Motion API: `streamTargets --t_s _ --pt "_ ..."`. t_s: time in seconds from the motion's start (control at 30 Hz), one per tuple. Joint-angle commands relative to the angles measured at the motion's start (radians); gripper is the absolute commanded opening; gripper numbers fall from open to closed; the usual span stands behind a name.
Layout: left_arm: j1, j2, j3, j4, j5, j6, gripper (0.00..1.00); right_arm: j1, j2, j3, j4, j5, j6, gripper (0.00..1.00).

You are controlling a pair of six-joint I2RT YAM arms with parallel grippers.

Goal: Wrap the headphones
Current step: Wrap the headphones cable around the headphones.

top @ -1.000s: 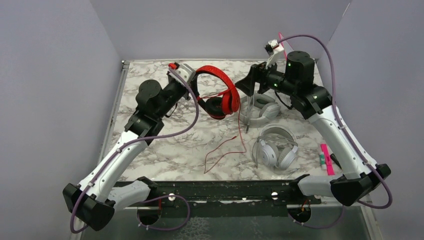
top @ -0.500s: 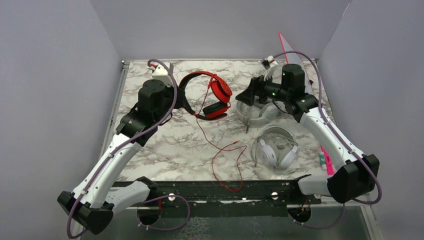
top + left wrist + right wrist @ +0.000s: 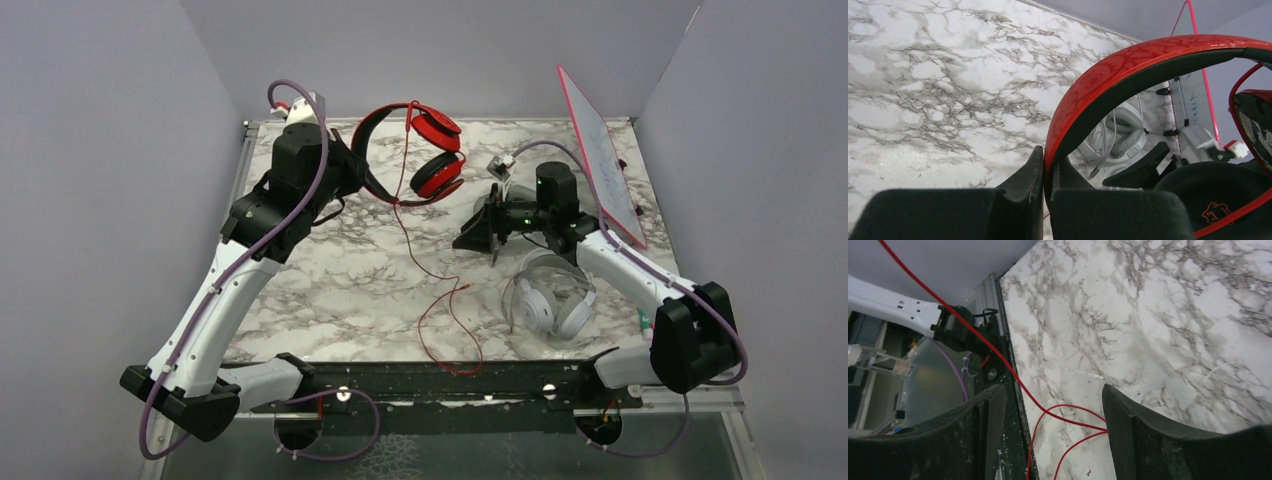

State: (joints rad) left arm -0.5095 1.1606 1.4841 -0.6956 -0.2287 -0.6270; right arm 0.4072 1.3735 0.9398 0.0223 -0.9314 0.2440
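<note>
My left gripper [image 3: 350,165] is shut on the headband of the red-and-black headphones [image 3: 420,150] and holds them up at the back of the table; the band [image 3: 1108,75] shows pinched between my fingers in the left wrist view. Their red cable [image 3: 440,290] hangs down and trails to the table's front edge. My right gripper [image 3: 475,230] is open and empty, just right of the hanging cable, which also shows in the right wrist view [image 3: 998,360]. The white-silver headphones [image 3: 548,295] lie at front right. The light grey headphones [image 3: 1128,135] lie behind my right arm.
A white board with a pink rim [image 3: 600,150] leans at the back right. A pink strip [image 3: 655,320] lies by the right edge. Grey walls enclose the marble table [image 3: 320,290] on three sides.
My left gripper turned the red-and-black headphones, so the cable now hangs long. My right arm swung down and left, off the light grey headphones toward the cable.
</note>
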Motion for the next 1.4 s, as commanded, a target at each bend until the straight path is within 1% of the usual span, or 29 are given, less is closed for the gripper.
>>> streamTargets --t_s 0.0,0.07,0.13,0.3,0.43,0.5,0.53,0.6,0.77,1.0,1.07,1.17,1.23,1.37 --pt "0.013 0.008 0.071 -0.019 0.011 -0.073 0.0 0.016 -0.017 -0.129 0.277 -0.144 0.047 0.76" --pt "0.019 0.012 0.093 -0.018 0.023 -0.084 0.0 0.019 -0.046 -0.213 0.448 -0.175 0.092 0.79" --pt "0.025 0.019 0.126 -0.019 0.045 -0.096 0.0 0.03 -0.032 -0.253 0.545 -0.183 0.101 0.81" --pt "0.036 0.048 0.225 -0.064 0.064 -0.132 0.0 0.124 0.013 -0.279 0.593 -0.108 -0.012 0.81" --pt "0.04 0.068 0.276 -0.075 0.104 -0.153 0.0 0.166 0.04 -0.349 0.77 -0.017 -0.065 0.81" --pt "0.042 0.074 0.297 -0.089 0.11 -0.165 0.0 0.172 0.08 -0.371 0.885 -0.004 -0.052 0.8" --pt "0.042 0.076 0.306 -0.092 0.111 -0.172 0.0 0.18 0.105 -0.379 0.972 0.001 -0.043 0.8" --pt "0.043 0.078 0.326 -0.093 0.115 -0.177 0.0 0.198 0.164 -0.379 1.077 0.007 -0.044 0.78" --pt "0.043 0.086 0.386 -0.116 0.103 -0.177 0.0 0.255 0.264 -0.366 1.255 0.021 -0.021 0.73" --pt "0.043 0.1 0.454 -0.123 0.072 -0.163 0.0 0.297 0.316 -0.416 1.401 0.088 0.029 0.65" --pt "0.043 0.1 0.463 -0.129 0.052 -0.16 0.0 0.297 0.314 -0.441 1.41 0.111 0.025 0.64" --pt "0.044 0.099 0.479 -0.13 0.035 -0.167 0.0 0.298 0.311 -0.46 1.377 0.132 0.009 0.61" --pt "0.045 0.101 0.491 -0.13 0.03 -0.182 0.0 0.297 0.316 -0.48 1.4 0.134 0.026 0.61" --pt "0.044 0.115 0.527 -0.131 0.033 -0.184 0.0 0.302 0.348 -0.479 1.464 0.134 0.107 0.65"
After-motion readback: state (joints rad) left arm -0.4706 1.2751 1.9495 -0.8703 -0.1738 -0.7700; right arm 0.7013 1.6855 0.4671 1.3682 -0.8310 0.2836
